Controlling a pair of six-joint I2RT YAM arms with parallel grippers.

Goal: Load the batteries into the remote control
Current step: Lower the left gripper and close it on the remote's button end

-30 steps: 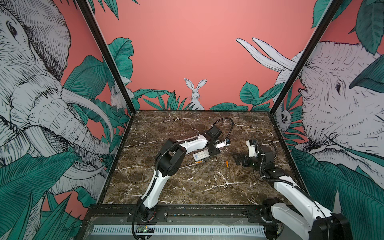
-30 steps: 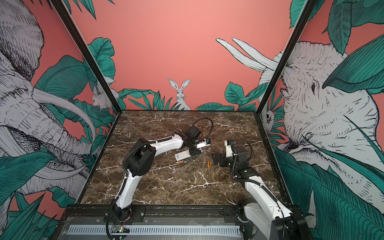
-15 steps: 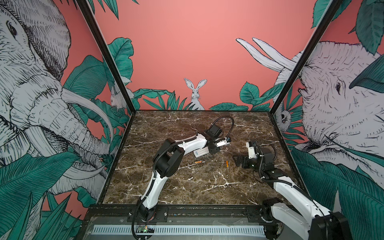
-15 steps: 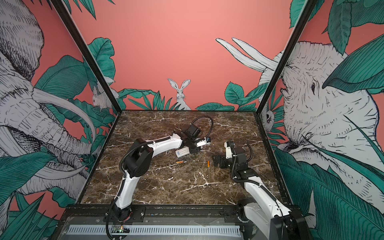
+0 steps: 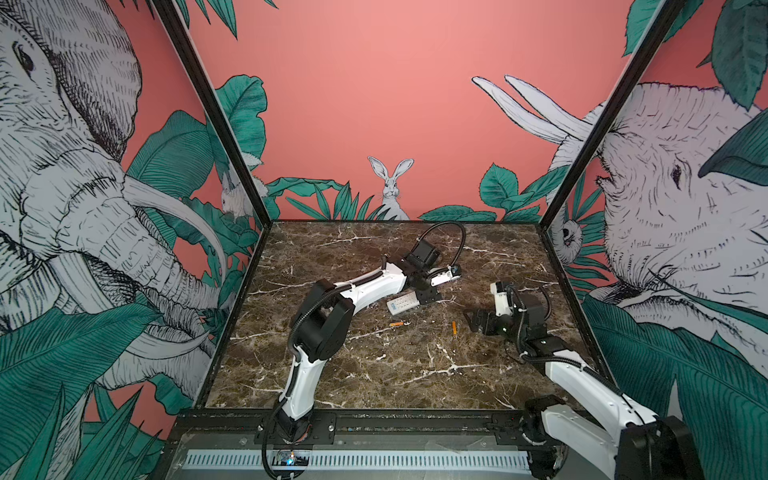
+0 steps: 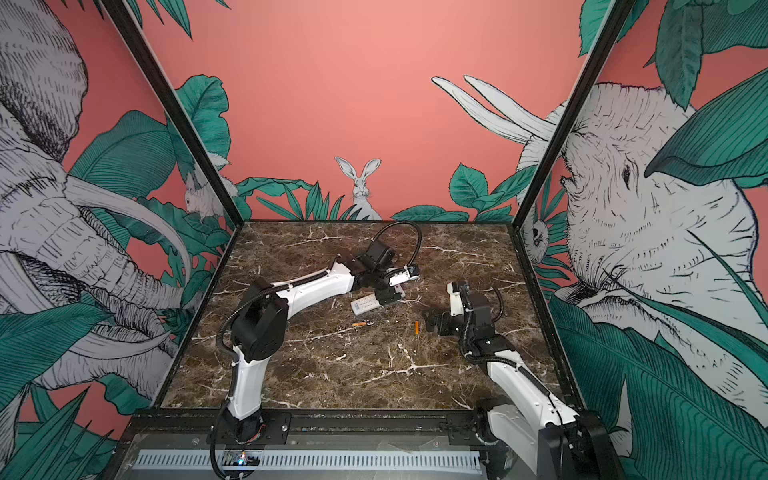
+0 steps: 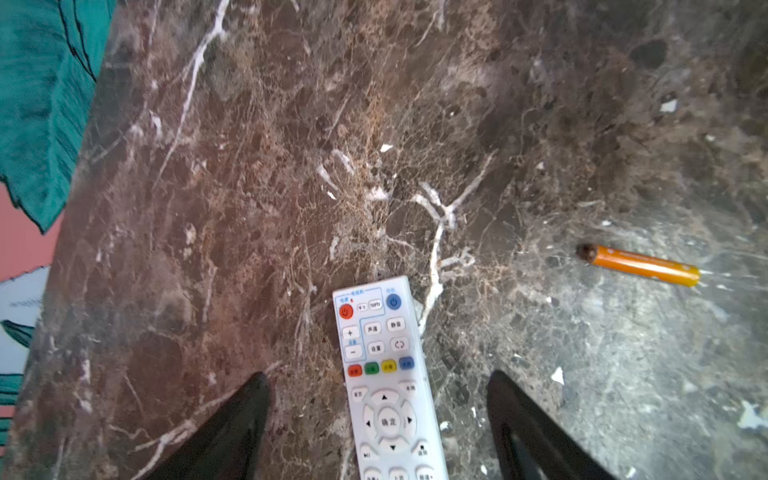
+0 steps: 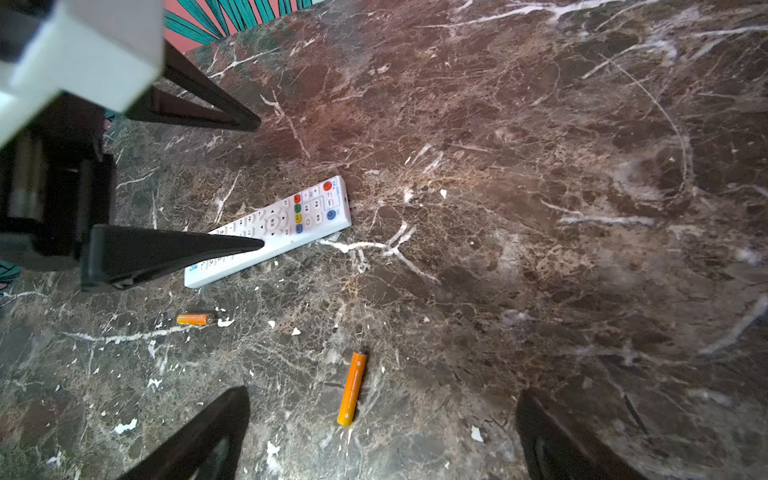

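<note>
Left wrist: remote control (image 7: 386,374) inside spread left pincer (image 7: 376,375)

The scene is being closed in by a salmon-pink back wall (image 5: 374,83), on which a small white rabbit (image 5: 390,185) is being shown among green leaves (image 5: 316,199). An inked elephant (image 5: 75,174) is being displayed on the left wall (image 5: 166,83), a large long-eared animal (image 5: 673,199) on the right wall (image 5: 739,374). The walls are being joined by black corner posts (image 5: 216,124). A dark brown marble tabletop (image 5: 395,374), veined in white, is being evenly lit and edged in front by a black rail (image 5: 415,422) and a white slotted strip (image 5: 415,459)
</note>
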